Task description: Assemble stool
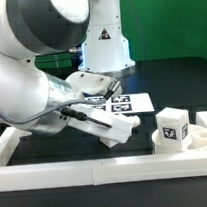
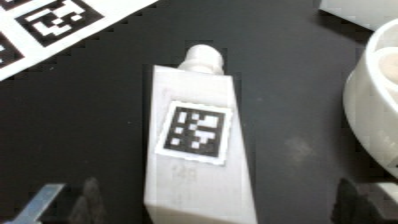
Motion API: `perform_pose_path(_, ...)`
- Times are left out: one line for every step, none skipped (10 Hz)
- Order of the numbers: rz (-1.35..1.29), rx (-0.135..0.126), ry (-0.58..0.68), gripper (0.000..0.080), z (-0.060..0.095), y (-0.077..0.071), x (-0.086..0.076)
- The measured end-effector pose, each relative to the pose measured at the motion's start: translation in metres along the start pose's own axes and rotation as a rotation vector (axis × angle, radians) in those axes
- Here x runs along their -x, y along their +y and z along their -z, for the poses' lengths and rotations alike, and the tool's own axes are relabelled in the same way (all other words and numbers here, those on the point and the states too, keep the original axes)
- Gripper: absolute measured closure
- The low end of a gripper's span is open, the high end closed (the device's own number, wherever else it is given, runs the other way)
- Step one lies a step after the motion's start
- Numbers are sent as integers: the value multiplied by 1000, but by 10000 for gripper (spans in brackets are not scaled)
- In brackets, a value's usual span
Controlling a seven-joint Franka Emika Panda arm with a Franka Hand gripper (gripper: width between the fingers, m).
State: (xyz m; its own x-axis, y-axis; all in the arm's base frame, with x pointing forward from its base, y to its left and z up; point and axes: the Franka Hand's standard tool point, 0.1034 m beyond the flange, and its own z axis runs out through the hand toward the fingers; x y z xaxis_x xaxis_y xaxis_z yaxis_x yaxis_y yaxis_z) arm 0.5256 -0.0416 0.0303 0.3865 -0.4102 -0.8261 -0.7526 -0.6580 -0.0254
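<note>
- At the exterior view's left, the long white border rail (image 1: 56,176) runs along the table's near edge, and the arm fills most of the space above it.
- The gripper (image 2: 210,206) hangs low over a loose stool leg (image 2: 192,140) with its jaws spread wide. In the wrist view each fingertip (image 2: 54,203) stands clear of the leg's flank with dark table between them, so nothing is clamped.
- The leg lies flat on the black table (image 1: 143,122) with its tag facing up. Its rounded peg (image 2: 205,55) points away from the fingers, which straddle the opposite end.
- Behind the leg lies the marker board (image 1: 119,102), near it but apart.
- Farther to the exterior view's right sits the round seat (image 1: 199,141), close to the rail's corner. A second leg (image 1: 173,127) stands upright at the seat; I cannot tell whether it is fully seated.
- Risk, as I judge it: the fingers bracket the leg's far end rather than its middle. A grip closed there could let the long part droop or pivot once lifted.
- The leg also lies a little askew to the finger line, so one pad may touch first and twist it out of line.
- The seat's rim is just beside the leg in the wrist view. A careless swing while carrying could knock the seat or tip the upright leg.
</note>
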Motion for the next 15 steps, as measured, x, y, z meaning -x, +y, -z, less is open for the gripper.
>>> perform_pose_path(0,0,0,151,0,0,0)
perform_pose_path(-1,-3,0,151,-1,0,0)
perform_pose_path(-26,-28,-7,151,-9,1,-3)
perform_pose_path(-74,-67,-33,151,-21,2,-4)
perform_pose_path(-84,-63,-38,151,-23,3,-4)
perform_pose_path(-83,-64,-37,151,-23,3,-4)
perform_pose_path(-83,-64,-37,151,-23,3,-4)
perform_pose_path(-84,-64,-37,274,-23,3,-4)
perform_pose_path(-84,-64,-37,410,-23,3,-4)
perform_pose_path(-83,-64,-37,410,-23,3,-4)
perform_pose_path(-83,-64,-34,478,-22,3,-4)
perform_pose_path(-77,-64,-12,478,-19,0,-4)
perform_pose_path(-54,-31,-20,478,-10,1,6)
perform_pose_path(-20,-26,16,478,10,-5,17)
perform_pose_path(22,-29,69,478,33,-11,34)
